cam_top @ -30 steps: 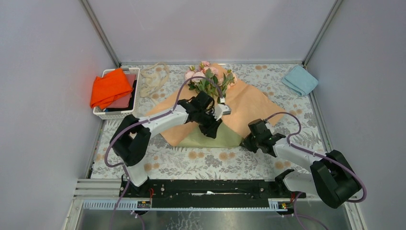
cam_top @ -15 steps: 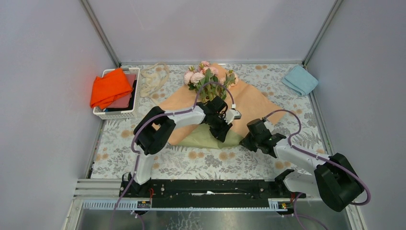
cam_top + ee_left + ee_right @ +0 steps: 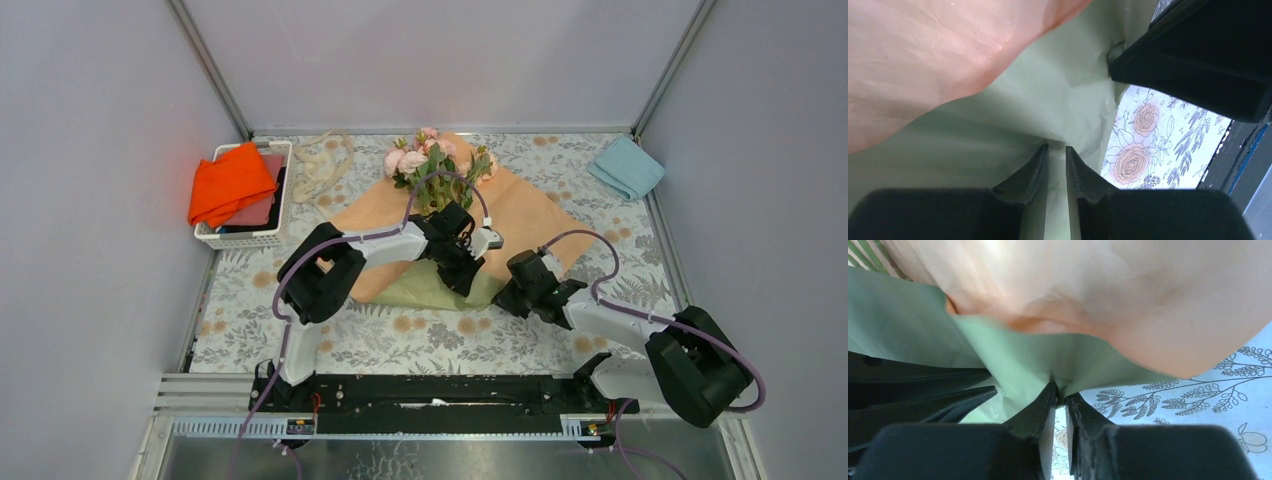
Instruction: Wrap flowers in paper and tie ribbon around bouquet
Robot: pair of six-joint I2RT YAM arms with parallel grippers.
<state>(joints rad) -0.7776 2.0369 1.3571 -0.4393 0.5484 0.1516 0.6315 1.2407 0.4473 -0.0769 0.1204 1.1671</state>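
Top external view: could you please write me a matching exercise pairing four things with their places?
Things:
1. orange cloth
2. light blue cloth
3. ribbon
4. flowers

Places:
A. on the peach face of the paper
B. in the far right corner
C. in the white basket
D. just right of the basket

Pairs: 1-C, 2-B, 3-D, 4-A

Bright from above, soft shadows on the tabletop [image 3: 400, 340], sharp in the top view, blurry up close on the left gripper [image 3: 1057, 147] and right gripper [image 3: 1060, 390], pale glare on the paper [image 3: 1123, 300].
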